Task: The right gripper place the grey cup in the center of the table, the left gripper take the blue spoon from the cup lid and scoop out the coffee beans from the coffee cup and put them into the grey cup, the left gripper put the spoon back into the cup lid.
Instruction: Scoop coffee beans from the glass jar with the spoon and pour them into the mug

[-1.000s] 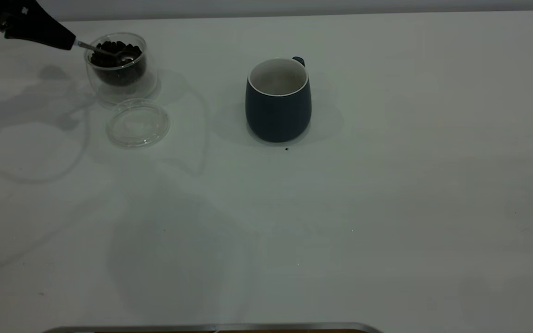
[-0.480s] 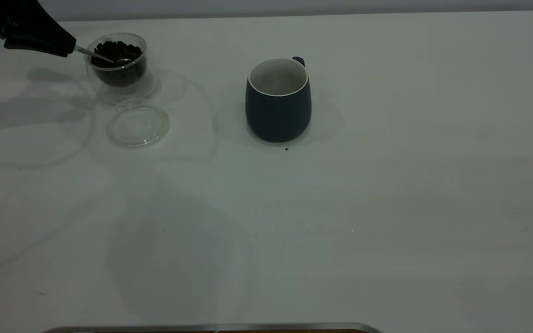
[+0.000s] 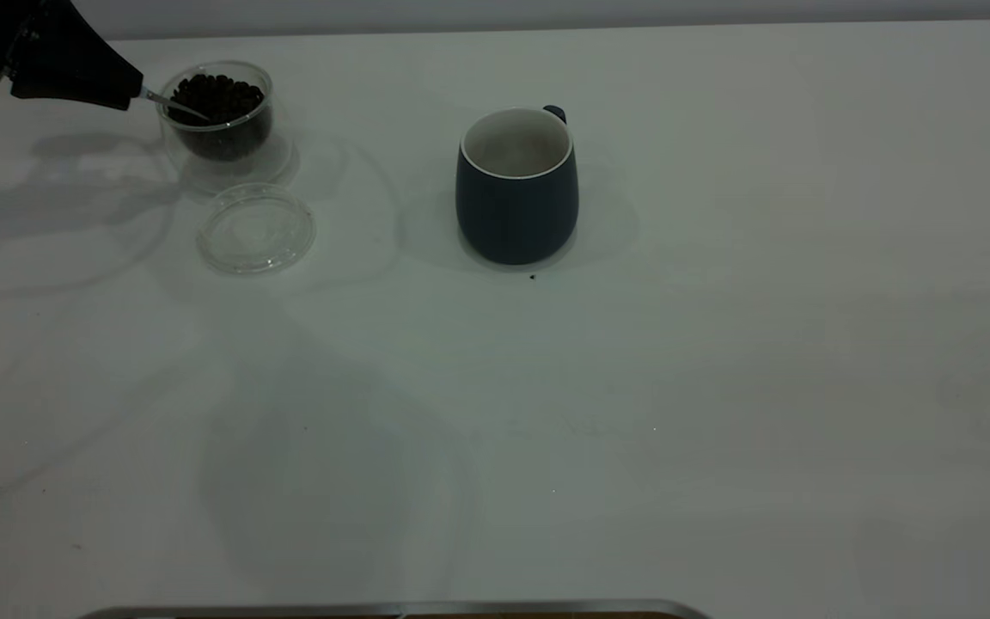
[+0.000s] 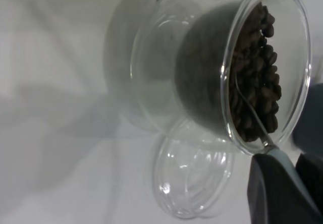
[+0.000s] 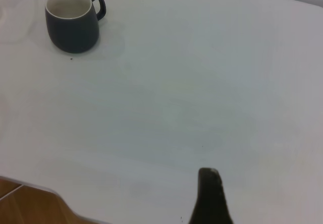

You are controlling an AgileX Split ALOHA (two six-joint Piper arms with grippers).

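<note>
The left gripper [image 3: 130, 90], at the far left edge of the table [image 3: 718, 387], pinches the pale handle of the blue spoon [image 4: 275, 156], whose thin metal neck slopes over the rim of the coffee cup [image 3: 218, 116] and into the coffee beans [image 3: 218, 93]; the bowl looks buried in the heap. To scoop well, the spoon probably needs to dig under the beans and come up level, clear of the glass lip, then cross steadily to the grey cup [image 3: 517, 185], which stands near the table's middle, well apart. The tumbler is smooth, clear and double-walled, so it could slide if nudged. The cup lid [image 3: 256, 229], a clear rimmed disc, lies just beside it. The mug is matte and rounded. The right gripper [image 5: 209, 196] shows only as a dark tip, so whether it is spread cannot be told.
</note>
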